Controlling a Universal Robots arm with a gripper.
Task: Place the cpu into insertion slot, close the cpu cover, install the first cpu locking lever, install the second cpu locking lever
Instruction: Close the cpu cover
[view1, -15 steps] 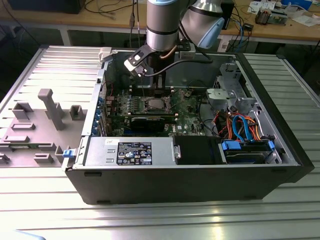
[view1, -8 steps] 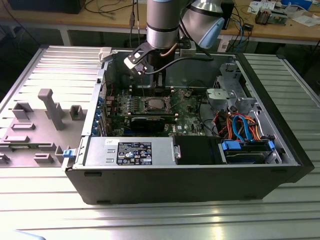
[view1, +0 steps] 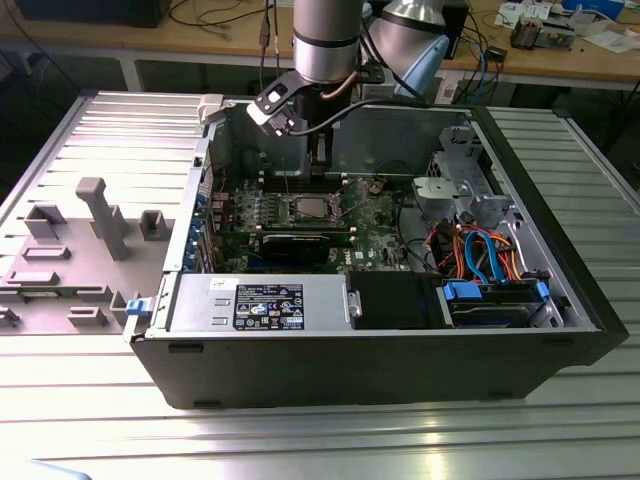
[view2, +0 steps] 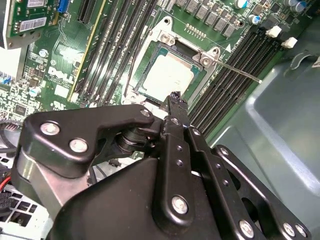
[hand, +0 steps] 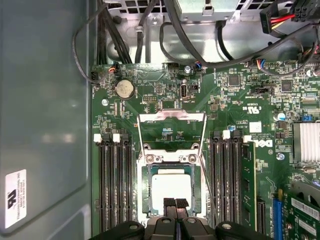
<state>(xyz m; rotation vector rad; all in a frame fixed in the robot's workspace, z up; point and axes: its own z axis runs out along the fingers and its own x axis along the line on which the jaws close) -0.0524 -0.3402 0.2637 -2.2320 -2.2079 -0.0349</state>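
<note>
First wrist view: the cpu (hand: 171, 186) sits in the insertion slot (hand: 146, 192); our gripper (hand: 175, 203) hovers by it, jaws together, empty; we should press the open cpu cover (hand: 171, 117) down squarely.

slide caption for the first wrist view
Gripper at the edge of the cpu, seated in the insertion slot; cpu cover open.

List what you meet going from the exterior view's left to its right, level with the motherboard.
grey upright block outside the case → cpu on the motherboard → silver drive bracket → orange and blue cables
</note>
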